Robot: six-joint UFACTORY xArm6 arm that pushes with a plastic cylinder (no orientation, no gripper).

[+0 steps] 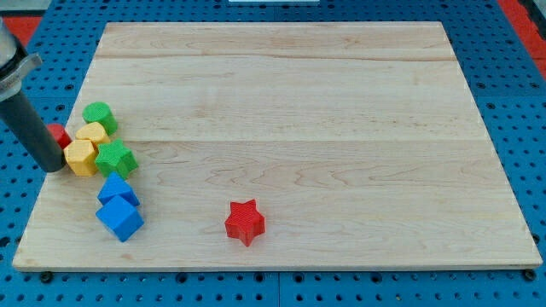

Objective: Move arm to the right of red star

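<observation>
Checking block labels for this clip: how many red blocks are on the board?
2. The red star lies near the view's bottom centre. Another red block sits at the view's left edge, mostly hidden behind my tip, beside the yellow blocks.

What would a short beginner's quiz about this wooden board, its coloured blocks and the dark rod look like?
1. True or false: my tip touches the red star-shaped block.
2. How many blue blocks are there?
A. one
B. two
C. three
3. At which edge of the wooden board does my tip stand?

Key:
1. False: it is far off, beside the yellow block.
2. B: two blue blocks, touching.
3. The view's left, next to the cluster holding the green round block and the green star-shaped block.
</observation>
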